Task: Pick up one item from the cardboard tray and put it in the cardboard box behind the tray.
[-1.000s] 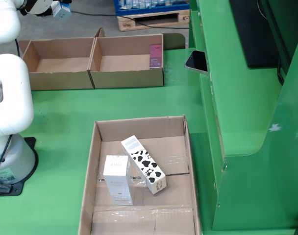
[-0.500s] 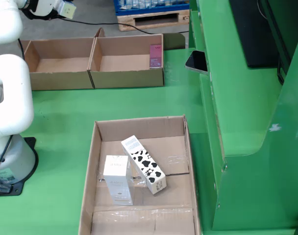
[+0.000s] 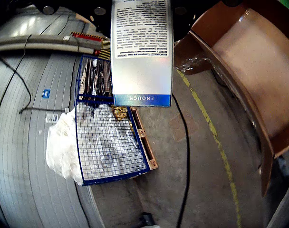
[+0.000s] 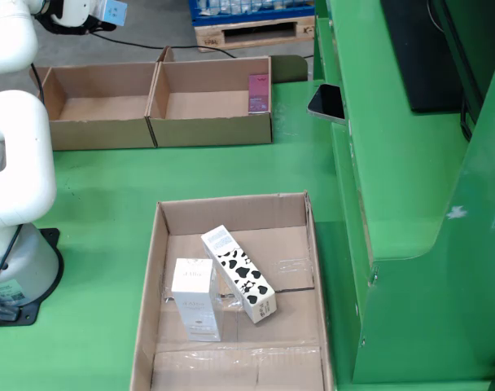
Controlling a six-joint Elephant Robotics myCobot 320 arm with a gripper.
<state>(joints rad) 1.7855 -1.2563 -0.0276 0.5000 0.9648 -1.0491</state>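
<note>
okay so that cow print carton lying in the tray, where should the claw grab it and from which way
Take the cow-print carton across its long side faces near mid-length, coming straight down. It lies flat and diagonal in the tray, so turn the claw to match; the white box crowds its left side.

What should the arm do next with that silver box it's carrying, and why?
Probably swing down over the left cardboard box. The gripper holds the silver box high, behind the back boxes, above the floor, so releasing here would likely miss.

A silver carton (image 3: 141,52) with a blue band; a white box (image 4: 195,298) beside a cow-spotted black-and-white one (image 4: 239,274) in the brown tray (image 4: 300,213) on a green table (image 4: 101,179).
</note>
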